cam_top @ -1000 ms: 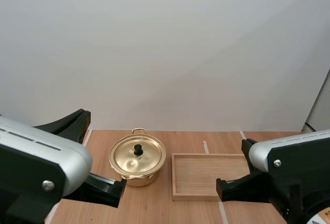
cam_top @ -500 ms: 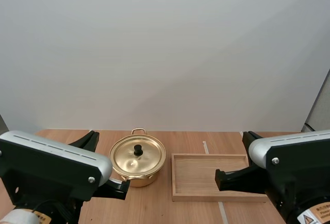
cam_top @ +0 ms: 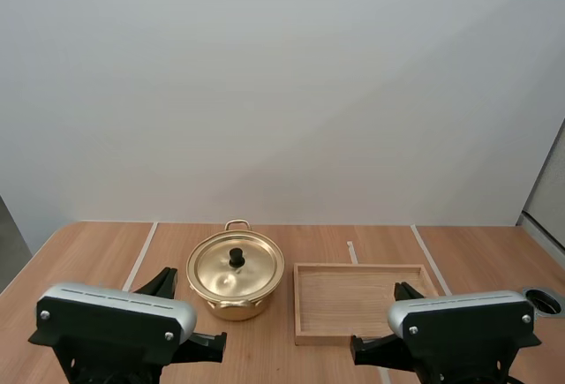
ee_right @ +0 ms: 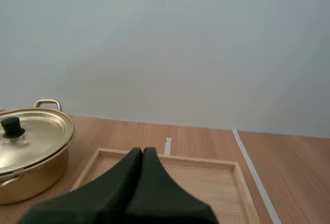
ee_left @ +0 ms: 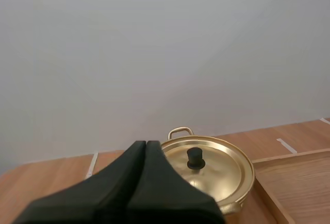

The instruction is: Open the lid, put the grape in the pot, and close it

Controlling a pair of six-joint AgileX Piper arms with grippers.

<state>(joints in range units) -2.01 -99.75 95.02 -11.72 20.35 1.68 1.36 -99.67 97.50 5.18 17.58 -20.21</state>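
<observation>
While both arms sit low at the bottom edge of the high view, the left arm (cam_top: 115, 313) in the lower left corner and the right arm (cam_top: 463, 313) in the lower right, the golden pot (cam_top: 234, 306) stands on the wooden table (cam_top: 79, 256) in the lower middle of the frame, a little left of centre. Its lid (cam_top: 216, 269) is on, seated flat across the rim, with a black knob (cam_top: 237, 257) upright at its middle (a small loop handle (cam_top: 237, 223) shows at the pot's far side). Just right of the pot, close to it but apart, lies the wooden tray (cam_top: 357, 300), a shallow rectangle. White tape lines (cam_top: 141, 256) run across the tabletop.

In the left wrist view the left gripper (ee_left: 146, 144) has its two black fingers pressed together into one dark wedge with nothing between them. Its tip points past the left side of the pot and does not touch it. In the right wrist view the right gripper (ee_right: 143, 151) is likewise closed on nothing, its tip in front of the tray's far rim, with the lidded pot beside the tray.
</observation>
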